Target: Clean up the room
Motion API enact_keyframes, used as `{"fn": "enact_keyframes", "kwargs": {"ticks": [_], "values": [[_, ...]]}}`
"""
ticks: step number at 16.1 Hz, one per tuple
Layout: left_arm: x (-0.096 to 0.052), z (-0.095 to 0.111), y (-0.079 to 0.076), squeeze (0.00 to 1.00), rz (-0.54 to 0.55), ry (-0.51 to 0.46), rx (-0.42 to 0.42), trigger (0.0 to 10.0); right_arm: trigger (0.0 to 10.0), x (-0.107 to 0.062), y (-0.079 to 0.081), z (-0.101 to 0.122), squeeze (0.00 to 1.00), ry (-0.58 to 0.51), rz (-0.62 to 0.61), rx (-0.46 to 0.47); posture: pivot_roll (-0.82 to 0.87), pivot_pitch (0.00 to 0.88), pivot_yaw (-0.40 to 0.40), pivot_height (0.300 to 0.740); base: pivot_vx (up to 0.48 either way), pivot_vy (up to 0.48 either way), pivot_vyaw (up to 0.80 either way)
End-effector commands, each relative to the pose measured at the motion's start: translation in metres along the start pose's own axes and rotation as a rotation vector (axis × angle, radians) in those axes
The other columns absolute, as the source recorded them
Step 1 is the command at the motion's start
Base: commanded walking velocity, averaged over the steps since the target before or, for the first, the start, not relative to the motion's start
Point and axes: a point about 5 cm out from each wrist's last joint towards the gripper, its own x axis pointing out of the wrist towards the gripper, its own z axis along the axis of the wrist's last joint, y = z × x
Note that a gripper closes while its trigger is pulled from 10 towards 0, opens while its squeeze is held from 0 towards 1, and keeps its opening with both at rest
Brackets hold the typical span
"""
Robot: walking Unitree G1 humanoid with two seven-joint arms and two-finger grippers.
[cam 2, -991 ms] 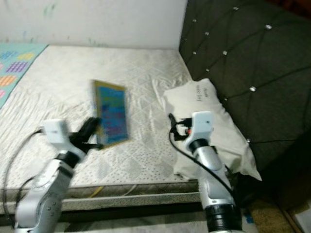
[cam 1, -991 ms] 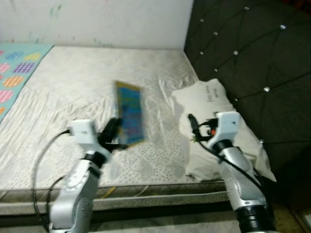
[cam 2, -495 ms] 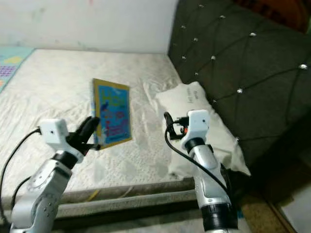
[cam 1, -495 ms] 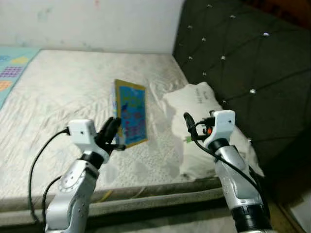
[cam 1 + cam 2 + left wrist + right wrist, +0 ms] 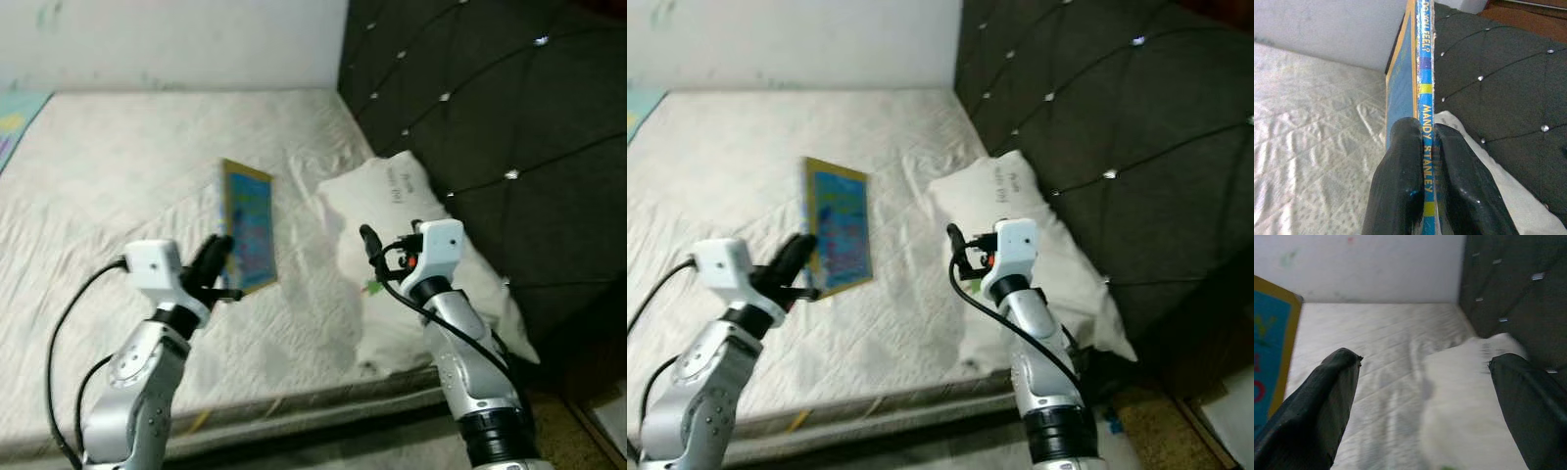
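A thin blue picture book (image 5: 249, 238) with a yellow border is held up over the white mattress (image 5: 118, 166). My left gripper (image 5: 221, 266) is shut on its spine. In the left wrist view the two black fingers (image 5: 1400, 181) pinch the book's spine (image 5: 1424, 88), which bears printed lettering. My right gripper (image 5: 370, 247) hangs open in the air above the white pillow (image 5: 411, 264), with nothing between its fingers (image 5: 1317, 401). The book's cover (image 5: 1268, 347) shows at the edge of the right wrist view.
A dark tufted headboard (image 5: 470, 88) with shiny studs rises on the right. A pale wall (image 5: 167, 39) runs behind the bed. The mattress's front edge (image 5: 294, 406) lies just before me, with dark floor (image 5: 588, 431) at the lower right.
The camera has swung right and nearer the bed, so the colourful mat has almost left the view. The left gripper still holds the book; both arms keep about the same pose.
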Motion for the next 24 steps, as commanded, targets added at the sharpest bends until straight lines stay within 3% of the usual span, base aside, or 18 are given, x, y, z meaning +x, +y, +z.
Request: {"fn": "enact_keyframes", "kwargs": {"ticks": [1,8,13,17,22,24], "values": [[0.005,0.006,-0.016,0.00,-0.070,-0.036,-0.002,10.0,10.0,-0.003,-0.011,0.000,0.00,0.000,-0.035,-0.008,-0.01,0.028,-0.052,0.740,0.274,0.000,0.00],[0.006,0.004,-0.013,0.00,-0.033,-0.023,0.004,10.0,10.0,-0.004,-0.011,0.000,0.00,-0.002,-0.023,-0.024,-0.01,0.030,-0.052,0.740,0.112,0.000,0.00],[0.003,0.001,-0.010,0.00,0.007,-0.009,0.017,10.0,10.0,-0.005,-0.009,-0.001,0.00,-0.001,-0.011,-0.033,0.00,0.033,-0.063,0.740,0.000,0.000,0.74],[-0.008,-0.004,0.011,0.00,0.118,0.035,0.133,10.0,10.0,-0.005,-0.008,-0.005,0.00,0.013,-0.007,-0.020,0.02,0.029,-0.082,0.740,0.000,0.000,0.40],[-0.027,-0.005,0.024,0.00,0.130,0.091,0.235,10.0,10.0,-0.005,-0.007,-0.009,0.00,0.027,-0.012,-0.005,0.05,0.045,-0.097,0.740,0.000,0.000,0.00],[-0.030,-0.005,0.025,0.00,0.127,0.098,0.229,10.0,10.0,-0.007,-0.008,-0.010,0.00,0.034,-0.016,-0.008,0.05,0.054,-0.102,0.740,0.000,0.000,0.00]]}}
